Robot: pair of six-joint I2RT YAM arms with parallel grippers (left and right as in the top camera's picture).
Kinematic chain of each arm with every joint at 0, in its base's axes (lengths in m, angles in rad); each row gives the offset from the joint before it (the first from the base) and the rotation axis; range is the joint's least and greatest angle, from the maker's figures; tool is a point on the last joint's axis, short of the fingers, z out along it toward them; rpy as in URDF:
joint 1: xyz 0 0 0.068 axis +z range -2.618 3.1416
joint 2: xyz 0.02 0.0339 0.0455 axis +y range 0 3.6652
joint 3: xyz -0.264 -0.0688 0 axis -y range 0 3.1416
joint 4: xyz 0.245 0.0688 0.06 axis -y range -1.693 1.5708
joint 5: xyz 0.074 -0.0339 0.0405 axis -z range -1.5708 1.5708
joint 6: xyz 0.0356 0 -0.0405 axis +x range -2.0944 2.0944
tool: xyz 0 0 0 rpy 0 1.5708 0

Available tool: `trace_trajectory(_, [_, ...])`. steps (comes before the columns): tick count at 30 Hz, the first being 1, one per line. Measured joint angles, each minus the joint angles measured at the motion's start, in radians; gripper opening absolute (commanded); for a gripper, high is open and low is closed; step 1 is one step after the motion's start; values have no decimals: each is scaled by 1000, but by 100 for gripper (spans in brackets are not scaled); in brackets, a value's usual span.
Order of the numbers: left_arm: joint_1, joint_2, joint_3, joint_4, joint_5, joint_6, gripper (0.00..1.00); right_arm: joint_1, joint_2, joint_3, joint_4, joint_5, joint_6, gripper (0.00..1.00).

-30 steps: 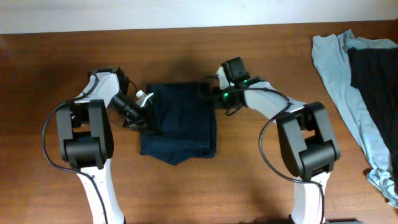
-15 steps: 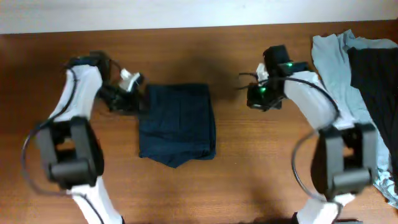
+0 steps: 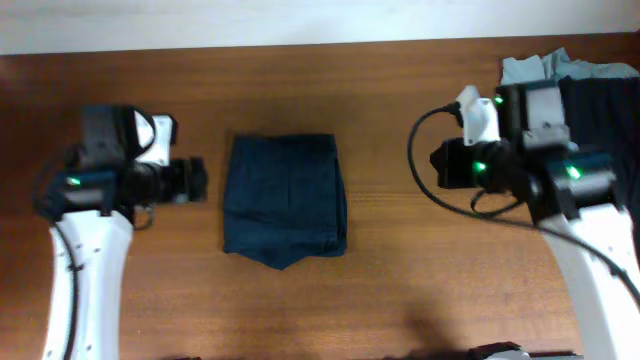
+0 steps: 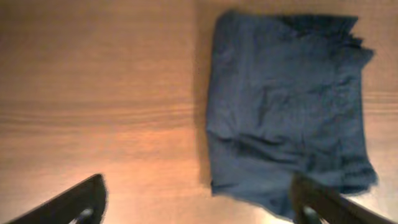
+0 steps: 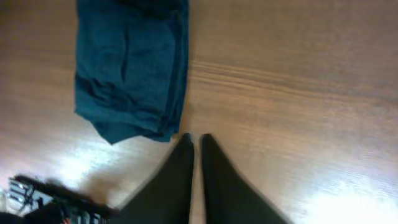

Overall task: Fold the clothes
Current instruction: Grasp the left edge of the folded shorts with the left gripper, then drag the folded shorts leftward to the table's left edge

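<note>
A dark navy garment (image 3: pixel 285 198) lies folded into a rough rectangle on the wooden table (image 3: pixel 380 300), with one corner poking out at its front edge. My left gripper (image 3: pixel 195 180) is just left of it, off the fabric, jaws open and empty. In the left wrist view the navy garment (image 4: pixel 286 99) fills the upper right, and the left gripper (image 4: pixel 199 208) shows one fingertip at each lower corner. My right gripper (image 3: pixel 440 165) hovers well to the right of the garment. In the right wrist view the right gripper (image 5: pixel 195 140) is shut on nothing, over bare wood beside the navy garment (image 5: pixel 130 68).
A pale grey-blue garment (image 3: pixel 525 68) and a black garment (image 3: pixel 610 110) lie piled at the table's right edge, partly under the right arm. A pale wall strip (image 3: pixel 300 20) runs along the table's far edge.
Both arms have pulled back outward from the navy garment's upper corners, left arm leftward, right arm rightward. The left gripper has opened wide. The garment stays folded in place.
</note>
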Motion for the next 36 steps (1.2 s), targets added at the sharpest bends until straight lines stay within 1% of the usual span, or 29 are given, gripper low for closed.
trace_trajectory(1, [0, 9, -49, 35, 18, -3, 99, 0, -21, 1, -6, 0, -2, 24])
trace_trajectory(2, [1, 39, -135, 142, 67, -12, 99, 0, -36, 4, -14, 0, -3, 26])
trace_trajectory(3, [1, 96, -194, 194, 113, -19, 99, 0, -41, 6, -26, 0, -3, 25])
trace_trajectory(4, [1, 131, -212, 206, 134, -22, 99, 0, -38, 6, -36, 0, -4, 26])
trace_trajectory(6, [1, 259, -222, 269, 195, -36, 99, 0, -26, 6, -61, 0, -4, 25])
trace_trajectory(12, [1, 450, -220, 354, 267, -51, 99, 0, -20, 6, -91, 0, -4, 25])
trace_trajectory(14, [4, 460, -211, 395, 299, -55, 99, 0, -19, 7, -97, 0, -4, 25])
trace_trajectory(16, [7, 484, -204, 448, 358, -55, 93, 0, -20, 7, -97, 0, -4, 25])
trace_trajectory(17, [8, 505, -199, 491, 416, -55, 89, 0, -19, 7, -97, 0, -3, 25])
trace_trajectory(18, [8, 525, -193, 521, 469, -55, 89, 0, -19, 7, -97, 0, -4, 25])
trace_trajectory(19, [9, 538, -191, 534, 506, -57, 83, 0, -19, 7, -96, 0, -5, 25])
trace_trajectory(21, [11, 570, -185, 553, 581, -53, 80, 0, -19, 7, -96, 0, -5, 24])
trace_trajectory(23, [10, 600, -180, 563, 658, -55, 65, 0, -19, 7, -97, 0, -4, 24])
trace_trajectory(24, [7, 605, -180, 562, 667, -54, 61, 0, -19, 7, -97, 0, -4, 24])
trace_trajectory(25, [3, 612, -181, 562, 674, -53, 45, 0, -19, 7, -97, 0, -5, 24])
trace_trajectory(26, [-4, 624, -185, 563, 696, -56, 35, 0, -19, 7, -97, 0, -3, 24])
trace_trajectory(27, [-8, 626, -185, 560, 701, -62, 16, 0, -19, 7, -97, 0, -4, 24])
trace_trajectory(28, [-13, 634, -190, 560, 688, -58, 4, 0, -19, 7, -97, 0, -5, 21])
trace_trajectory(29, [-14, 644, -195, 556, 695, -61, 0, 0, -19, 7, -97, 0, -4, 20])
trace_trajectory(36, [-10, 659, -201, 537, 763, -76, 1, 0, -19, 7, -97, 0, -4, 20])
